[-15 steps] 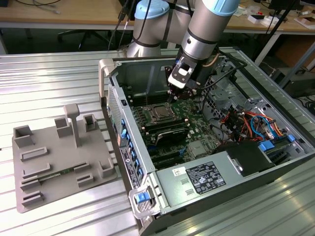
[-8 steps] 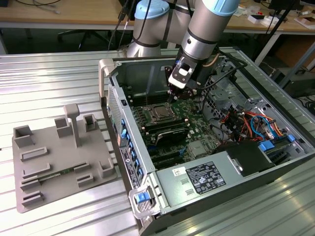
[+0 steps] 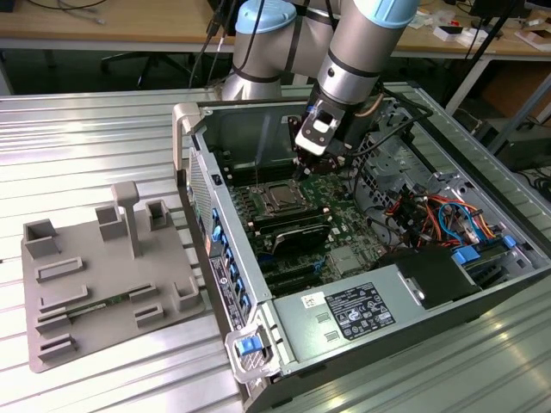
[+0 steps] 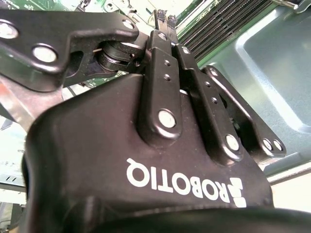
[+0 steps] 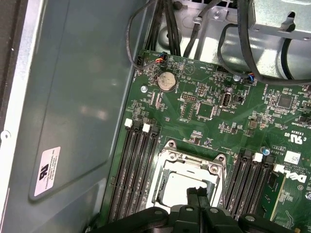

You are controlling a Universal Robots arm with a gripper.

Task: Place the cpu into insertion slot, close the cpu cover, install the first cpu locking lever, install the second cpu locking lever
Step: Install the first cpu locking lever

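The cpu (image 5: 176,187) lies flat in the insertion slot (image 3: 280,198) on the green board, its silver-grey top facing up. The cpu cover (image 5: 165,162), a silver frame, lies down around it. My gripper (image 5: 199,191) is shut, its two black fingertips pressed together just over the cpu's edge, with nothing between them. In the exterior view the gripper (image 3: 301,168) hangs inside the open computer case, right above the slot's far side. In the second wrist view the gripper (image 4: 163,19) has its fingers closed together. I cannot tell whether the tips touch the cover.
Long black memory slots (image 5: 133,165) flank the socket on both sides. Black cables (image 5: 233,48) loop over the board's far end. The case wall (image 5: 73,97) rises close by. A grey fixture plate (image 3: 95,284) lies on the table at the exterior view's left.
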